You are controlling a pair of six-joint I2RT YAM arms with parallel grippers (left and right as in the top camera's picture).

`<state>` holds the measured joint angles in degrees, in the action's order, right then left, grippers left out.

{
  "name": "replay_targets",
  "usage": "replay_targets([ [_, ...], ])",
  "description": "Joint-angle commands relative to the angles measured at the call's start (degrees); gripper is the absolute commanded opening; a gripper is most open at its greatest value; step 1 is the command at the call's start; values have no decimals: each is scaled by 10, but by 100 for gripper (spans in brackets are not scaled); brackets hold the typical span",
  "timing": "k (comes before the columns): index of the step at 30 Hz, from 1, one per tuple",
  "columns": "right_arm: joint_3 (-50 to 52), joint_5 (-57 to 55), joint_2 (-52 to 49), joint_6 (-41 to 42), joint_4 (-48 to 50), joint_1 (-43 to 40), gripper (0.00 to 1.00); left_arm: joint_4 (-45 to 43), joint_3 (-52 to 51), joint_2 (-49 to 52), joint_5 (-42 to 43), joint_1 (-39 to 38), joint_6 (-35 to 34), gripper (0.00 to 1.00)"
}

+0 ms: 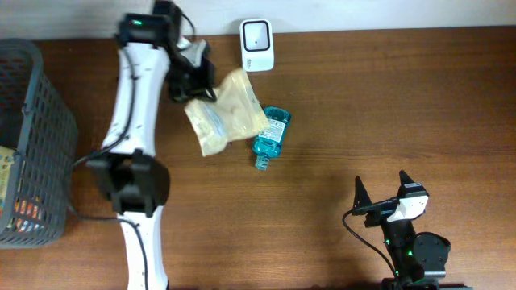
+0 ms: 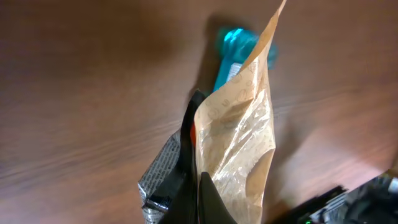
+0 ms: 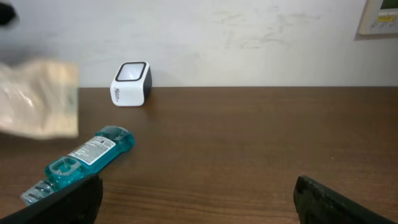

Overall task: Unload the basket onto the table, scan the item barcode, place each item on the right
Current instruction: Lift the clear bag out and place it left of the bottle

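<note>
Standing at the far left of the desk [image 1: 387, 97] is a grey wire basket [image 1: 32, 97]. Beside it, the left hand [image 1: 192, 87] is pressed together on one edge of a pouch [image 1: 226, 109], pinching it near the back of the desk. The pouch is tan kraft paper with a faint printed pattern and a clear, crinkled plastic window. The left wrist view shows a black-and-white printed patch by its lower edge. From overhead, its right corner overlaps a teal mouthwash bottle [image 1: 270, 137] lying on its side. Behind them stands a white barcode scanner [image 1: 257, 35]. At the near right, the right hand [image 1: 383, 185] is spread wide, pinching nothing.
</note>
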<state>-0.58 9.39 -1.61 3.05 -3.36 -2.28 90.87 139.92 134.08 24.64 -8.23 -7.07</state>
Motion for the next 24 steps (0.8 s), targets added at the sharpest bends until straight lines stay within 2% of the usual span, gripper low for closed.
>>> replay_targets([
  [1,3,7,2,6,-3,-3,98,-23,-33,20,-39,-7,12,0],
  [4,3,7,2,6,-3,-3,98,-38,-62,20,-82,-6,12,0],
  [12,3,7,2,6,-3,-3,98,-129,-167,20,-79,-8,15,0],
  [19,3,7,2,6,-3,-3,98,-136,-209,20,-80,-8,15,0],
  [22,3,7,2,6,-3,-3,98,-135,-209,20,-80,-8,16,10],
  [24,3,7,2,6,-3,-3,98,-135,-209,20,-83,-8,16,22],
])
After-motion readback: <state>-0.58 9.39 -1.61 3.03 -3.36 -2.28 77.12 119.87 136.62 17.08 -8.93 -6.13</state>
